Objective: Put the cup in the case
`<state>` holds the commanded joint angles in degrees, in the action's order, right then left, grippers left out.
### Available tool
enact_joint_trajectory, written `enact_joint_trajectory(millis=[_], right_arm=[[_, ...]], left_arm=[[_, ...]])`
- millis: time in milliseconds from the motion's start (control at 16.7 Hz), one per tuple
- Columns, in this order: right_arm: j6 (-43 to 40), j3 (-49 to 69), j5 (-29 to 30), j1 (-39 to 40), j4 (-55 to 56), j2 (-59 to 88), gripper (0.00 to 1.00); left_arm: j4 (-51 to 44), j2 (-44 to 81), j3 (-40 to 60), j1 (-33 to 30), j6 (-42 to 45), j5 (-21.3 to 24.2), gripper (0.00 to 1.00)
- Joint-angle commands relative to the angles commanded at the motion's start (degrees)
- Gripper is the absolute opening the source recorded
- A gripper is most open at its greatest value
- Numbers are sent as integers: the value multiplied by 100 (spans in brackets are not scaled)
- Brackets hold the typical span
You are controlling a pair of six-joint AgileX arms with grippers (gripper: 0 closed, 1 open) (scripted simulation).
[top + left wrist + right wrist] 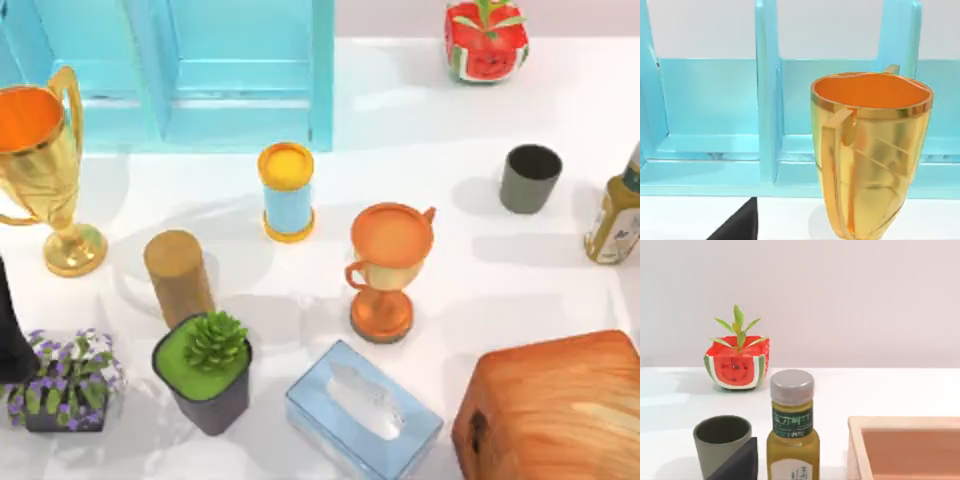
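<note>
- Top view: the cup (529, 177), dark grey and handleless, stands upright on the white surface (430, 110) at about two o'clock from the middle, apart from everything around it.
- The turquoise case (200, 70) sits at eleven o'clock along the far edge, well apart from the cup.
- A tall gold trophy (45, 160) stands at nine o'clock just in front of the case; a smaller orange trophy (388, 265) stands near the centre, with a blue-and-yellow cylinder (287, 190) at its ten o'clock.
- A watermelon planter (486, 40) is at one o'clock, a yellow bottle (618, 215) at three o'clock just beyond the cup, and a wooden box (555, 410) at five o'clock.
- A wooden cylinder (178, 275), a green succulent pot (205, 368), a purple flower pot (62, 385) and a blue tissue box (362, 412) fill the near side from eight to six o'clock.
- A dark part of the left arm (12, 335) shows at the eight o'clock edge.
- Left wrist view: the gold trophy (867, 150) stands close before the case's (715, 125) open compartments. Whether the left tool is spread or pressed together I cannot tell.
- Right wrist view: the cup (722, 442) stands just beside the bottle (792, 432), with the planter (737, 362) behind and an open peach-coloured box (905, 447) alongside. The right tool's state I cannot tell.
</note>
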<state>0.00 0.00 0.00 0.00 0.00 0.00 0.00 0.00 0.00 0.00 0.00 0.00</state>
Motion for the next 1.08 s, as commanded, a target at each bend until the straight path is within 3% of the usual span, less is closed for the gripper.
enact_joint_trajectory(millis=[240, 480, 1080], right_arm=[[37, 164, -14, 3, -130, 160, 100], [225, 1201, -34, -8, -888, 1184, 100], [766, 6301, 310, 14, -4676, 6736, 100]], left_arm=[[0, 0, 0, 0, 0, 0, 100], [0, 0, 0, 0, 0, 0, 100], [0, 0, 0, 0, 0, 0, 100]])
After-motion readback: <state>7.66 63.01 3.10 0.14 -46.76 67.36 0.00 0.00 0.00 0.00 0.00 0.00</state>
